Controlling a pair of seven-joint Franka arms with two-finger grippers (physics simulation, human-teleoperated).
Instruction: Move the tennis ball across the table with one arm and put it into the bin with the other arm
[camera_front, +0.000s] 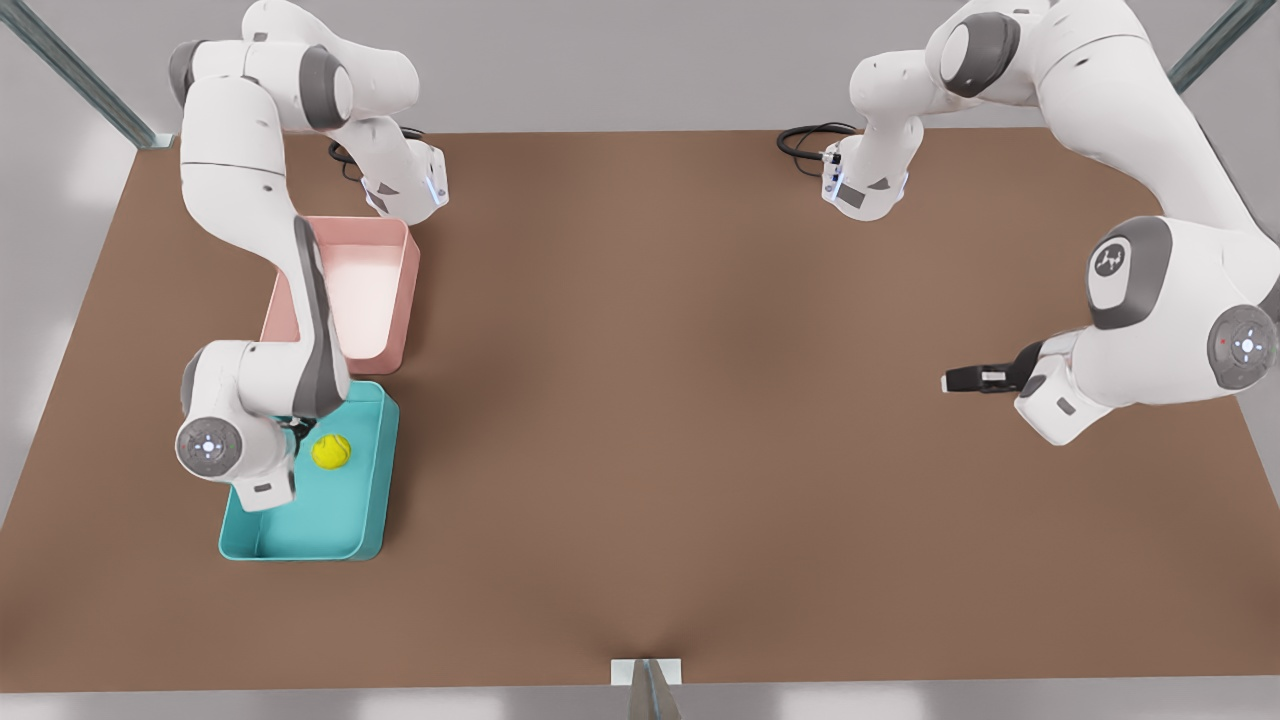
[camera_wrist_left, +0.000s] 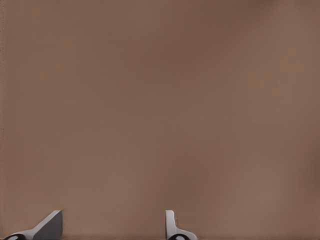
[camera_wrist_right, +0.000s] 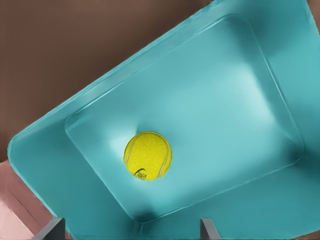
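Ball: lying free on bin floor, apart from walls.
Right claw: mine, fingers spread, above bin.
Left claw: spread, over bare table.

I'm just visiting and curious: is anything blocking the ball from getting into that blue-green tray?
Nothing visible does. The tennis ball already lies inside the bin, below the open right end effector. The left end effector waits open over bare table.

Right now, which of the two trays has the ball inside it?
The teal bin, nearer the camera in the front view. The tennis ball lies on its floor under the right claw; the pink tray beside it holds nothing.
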